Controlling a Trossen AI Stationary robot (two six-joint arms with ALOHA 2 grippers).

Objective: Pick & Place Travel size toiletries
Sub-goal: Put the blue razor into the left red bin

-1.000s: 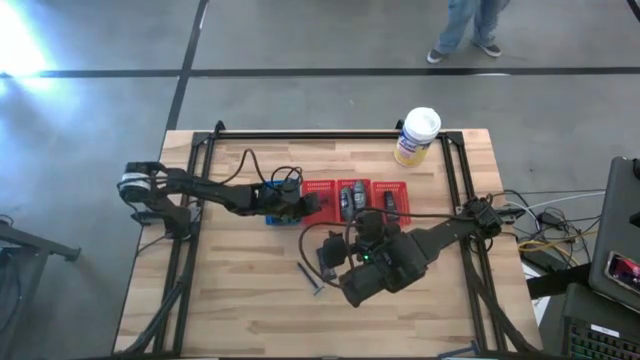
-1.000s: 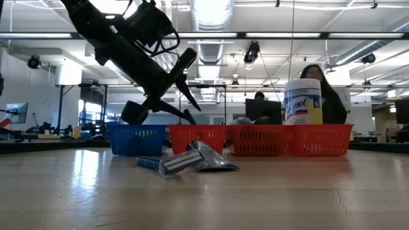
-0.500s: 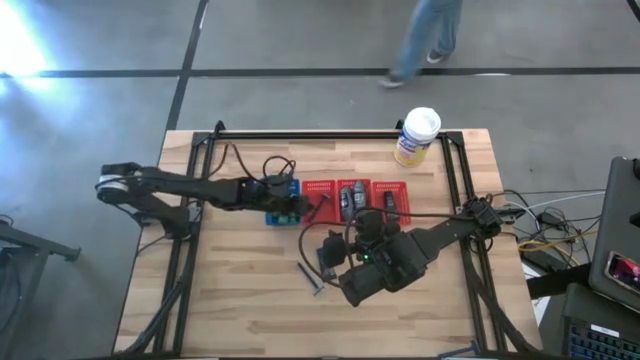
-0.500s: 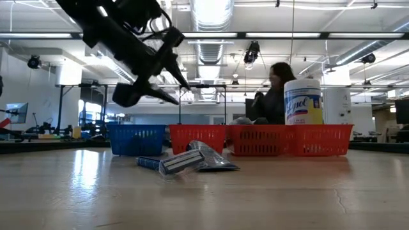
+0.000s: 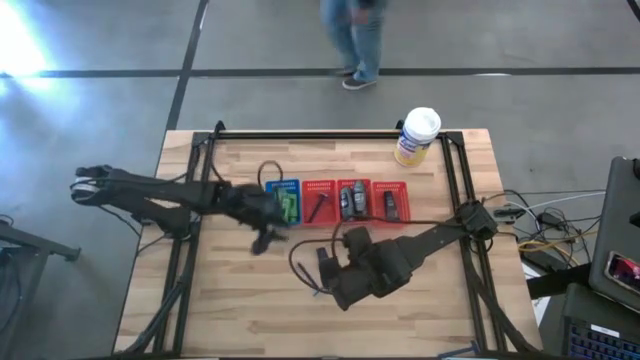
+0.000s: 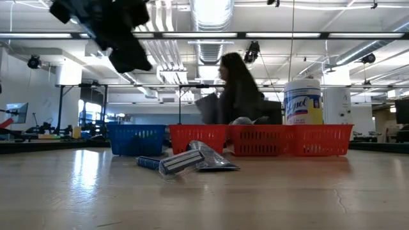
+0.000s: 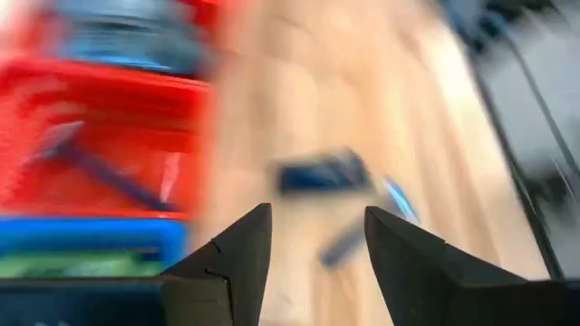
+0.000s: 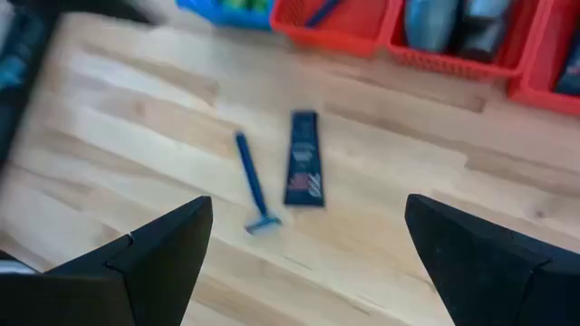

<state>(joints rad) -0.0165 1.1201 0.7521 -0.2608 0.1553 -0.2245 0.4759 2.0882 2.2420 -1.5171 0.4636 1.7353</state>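
1. Left gripper (image 7: 310, 244) is spread and holding nothing, up over the table (image 5: 230, 300) just in front of the blue basket (image 5: 287, 201).
2. Right gripper (image 8: 304, 249) is wide open too, hanging above the blue razor (image 8: 251, 183) and the dark flat sachet (image 8: 304, 158), which lie side by side on the wood.
3. The green toiletries (image 5: 289, 207) sit in the blue basket, and dark bottles (image 5: 350, 200) in the red baskets (image 5: 353, 200) next door.
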